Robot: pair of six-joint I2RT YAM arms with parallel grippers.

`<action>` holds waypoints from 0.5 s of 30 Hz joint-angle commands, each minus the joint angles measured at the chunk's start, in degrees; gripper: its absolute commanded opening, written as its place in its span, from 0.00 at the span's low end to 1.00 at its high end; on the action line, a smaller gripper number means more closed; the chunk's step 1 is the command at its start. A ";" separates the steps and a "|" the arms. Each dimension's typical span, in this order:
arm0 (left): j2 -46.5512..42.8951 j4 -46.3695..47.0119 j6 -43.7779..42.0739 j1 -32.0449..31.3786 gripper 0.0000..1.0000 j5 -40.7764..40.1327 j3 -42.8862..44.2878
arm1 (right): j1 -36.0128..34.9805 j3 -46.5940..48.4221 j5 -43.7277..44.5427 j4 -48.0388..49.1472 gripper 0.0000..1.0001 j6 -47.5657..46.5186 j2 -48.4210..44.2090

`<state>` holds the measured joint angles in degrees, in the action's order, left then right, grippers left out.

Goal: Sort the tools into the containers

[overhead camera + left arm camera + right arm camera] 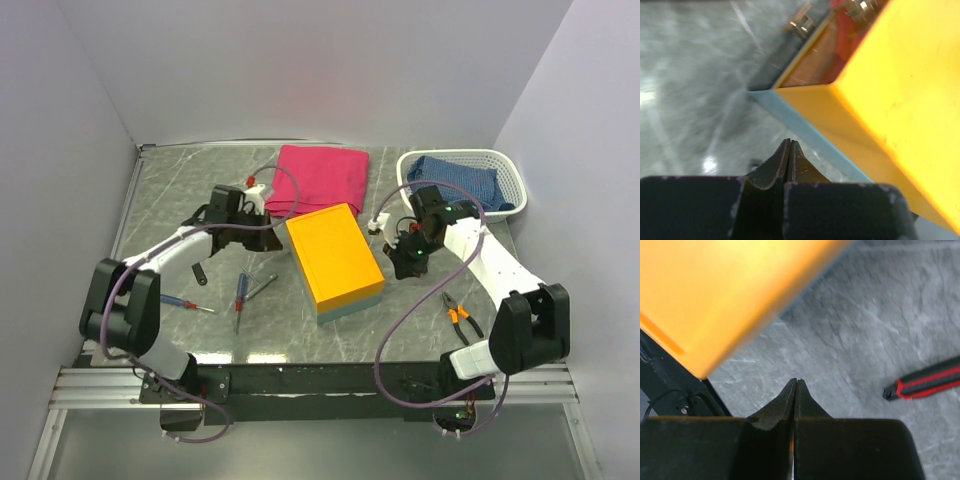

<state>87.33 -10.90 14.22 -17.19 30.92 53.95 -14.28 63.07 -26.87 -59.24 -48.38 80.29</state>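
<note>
Okay, my left gripper (789, 145) and right gripper (795, 383) are pressed together, empty, flanking the box (335, 255); I see a red-and-black tool (926, 382) on the table (865, 315) beside the right one, handle lying crosswise.

Pink cloth (322, 175), blue cloth (458, 180)

The grey marbled tabletop (400, 330) is carrying an orange-topped box (335, 260) at its middle. A pink cloth (322, 175) is lying just behind the box, and a white slotted basket (515, 180) is sitting at the far right. Left of the box, two blue-handled screwdrivers (185, 303) (240, 293) and a thin grey tool (264, 287) are lying near each other. Orange-handled pliers (460, 315) are resting at the near right. A red-and-black handle (927, 382) is lying on the stone.
</note>
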 commanded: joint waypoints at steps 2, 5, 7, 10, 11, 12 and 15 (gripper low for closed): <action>6.61 3.51 -0.51 -3.02 0.01 4.15 5.01 | -3.47 3.99 -5.12 -1.66 0.00 -0.31 1.97; 11.78 2.21 -0.68 -3.29 0.01 4.68 10.28 | -6.27 2.94 -5.82 -1.58 0.00 0.39 1.71; 14.96 0.71 -0.77 -3.38 0.01 5.03 16.25 | -7.77 2.41 -5.82 -1.14 0.00 0.74 1.71; 20.50 -0.44 -0.59 -3.38 0.01 5.47 24.42 | -10.58 3.20 -6.61 -0.17 0.00 1.62 3.02; 23.21 -0.62 -0.77 -3.38 0.01 5.47 26.71 | -11.55 3.81 -6.96 0.18 0.00 2.14 3.55; 24.80 -1.31 -1.03 -3.38 0.01 5.38 31.69 | -12.08 4.43 -7.66 0.62 0.00 3.11 4.08; 32.36 -5.08 -3.40 -3.38 0.01 4.77 44.33 | -14.09 8.29 -8.72 2.72 0.00 4.78 8.55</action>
<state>113.51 -14.35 13.61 -20.08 33.89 83.55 -25.76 65.87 -31.66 -60.10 -46.46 84.20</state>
